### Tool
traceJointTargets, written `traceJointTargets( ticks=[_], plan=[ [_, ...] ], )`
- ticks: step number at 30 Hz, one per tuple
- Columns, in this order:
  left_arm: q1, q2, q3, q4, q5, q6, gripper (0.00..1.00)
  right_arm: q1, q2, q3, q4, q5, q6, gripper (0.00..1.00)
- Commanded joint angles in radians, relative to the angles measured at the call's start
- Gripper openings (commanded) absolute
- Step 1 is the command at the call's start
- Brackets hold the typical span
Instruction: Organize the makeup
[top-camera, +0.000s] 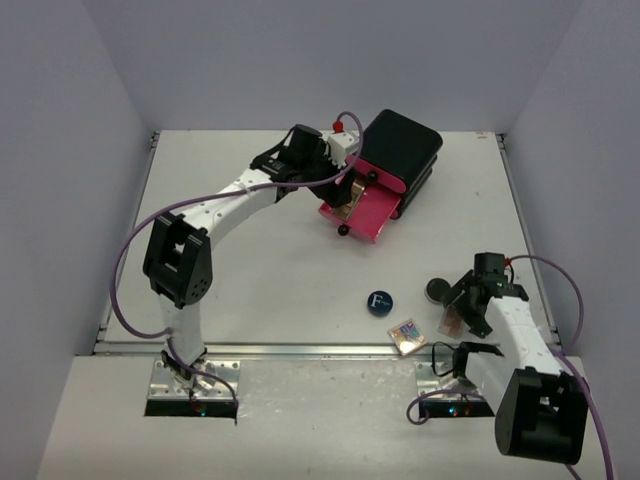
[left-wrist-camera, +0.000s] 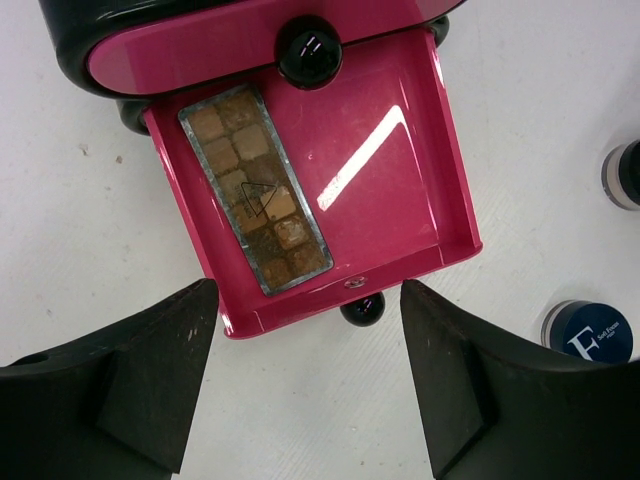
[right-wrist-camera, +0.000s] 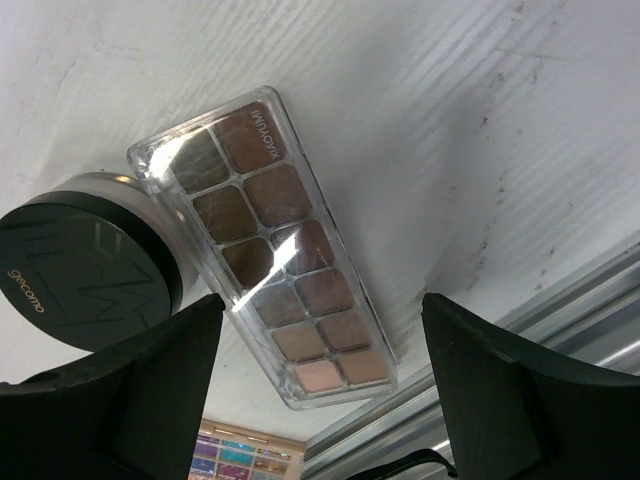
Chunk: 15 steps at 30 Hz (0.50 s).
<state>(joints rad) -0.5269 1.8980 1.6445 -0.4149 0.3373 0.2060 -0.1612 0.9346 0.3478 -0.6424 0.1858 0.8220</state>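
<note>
Two arms work over one white bench (top-camera: 260, 270), its matte surface scuffed and speckled in the right wrist view.

At the far middle sits a glossy black box (top-camera: 402, 145) with rounded corners. Its lowest pink drawer (left-wrist-camera: 390, 200) is pulled out; how many more drawers it has cannot be told. The drawer is smooth, shiny plastic with a round black knob (left-wrist-camera: 362, 310) on its front. A long brown palette (left-wrist-camera: 256, 190) of square pans, metal-edged and worn, lies flat inside it along the left wall.

The left tool (left-wrist-camera: 310, 370) hangs just in front of that drawer, jaws wide, with nothing between them.

The right tool (right-wrist-camera: 315, 330) is near the bench's front right, jaws wide. They straddle the near end of a clear-cased palette (right-wrist-camera: 270, 240) of brown and beige pans, without touching it. That palette lies flat on the bench and is mostly hidden under the tool from above.

Touching its left side is a round black compact (right-wrist-camera: 85, 270) with a pale side wall. Its lid is partly cut off by a finger.

A small multicoloured palette (top-camera: 407, 335) lies at the front edge, and its pans include blue, purple and pink.

The round blue compact (top-camera: 379, 302), marked with a white "F", lies apart at mid-bench.
</note>
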Motion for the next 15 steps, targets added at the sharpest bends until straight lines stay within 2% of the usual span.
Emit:
traceJointTargets(
  ticks=[1, 5, 12, 15],
  plan=[
    [0.025, 0.033, 0.058, 0.009, 0.042, -0.021, 0.71, 0.006, -0.011, -0.043, 0.078, -0.042, -0.057, 0.81],
    [0.036, 0.048, 0.077, -0.003, 0.062, -0.030, 0.71, 0.009, 0.048, -0.040, 0.105, -0.061, -0.073, 0.77],
    [0.054, 0.059, 0.095, -0.004, 0.080, -0.037, 0.71, 0.035, 0.105, -0.018, 0.132, -0.078, -0.113, 0.77],
    [0.058, 0.073, 0.109, -0.010, 0.091, -0.047, 0.71, 0.035, 0.128, -0.004, 0.136, -0.065, -0.122, 0.70]
  ],
)
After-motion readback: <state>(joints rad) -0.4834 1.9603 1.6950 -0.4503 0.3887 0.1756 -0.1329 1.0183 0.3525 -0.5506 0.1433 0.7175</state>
